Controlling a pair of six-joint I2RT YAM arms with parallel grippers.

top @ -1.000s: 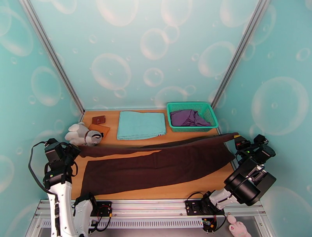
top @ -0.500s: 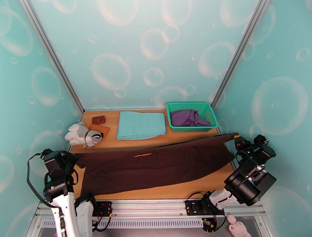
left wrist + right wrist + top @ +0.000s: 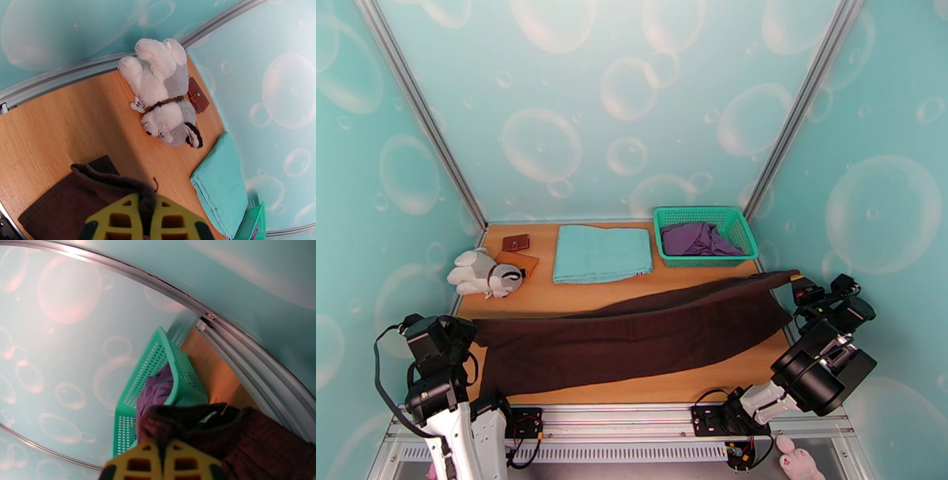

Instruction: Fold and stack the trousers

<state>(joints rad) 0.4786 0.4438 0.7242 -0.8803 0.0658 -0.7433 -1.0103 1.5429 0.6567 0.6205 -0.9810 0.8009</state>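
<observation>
The left end effector point(image 3: 147, 207) is pinching the dark brown trousers point(image 3: 632, 335) at their left end, and the right end effector point(image 3: 162, 449) is clamping their right end. The trousers are lying lengthwise across the counter point(image 3: 687, 384).

Right gripper point(image 3: 161, 446) pinching the trousers point(image 3: 241, 437)
Jaws closed on a bunched brown edge; just beyond, a teal mesh basket point(image 3: 156, 356) holding a purple garment point(image 3: 156, 392) sits on the wooden table point(image 3: 205, 352) by the bubble-printed wall point(image 3: 59, 327).
</observation>
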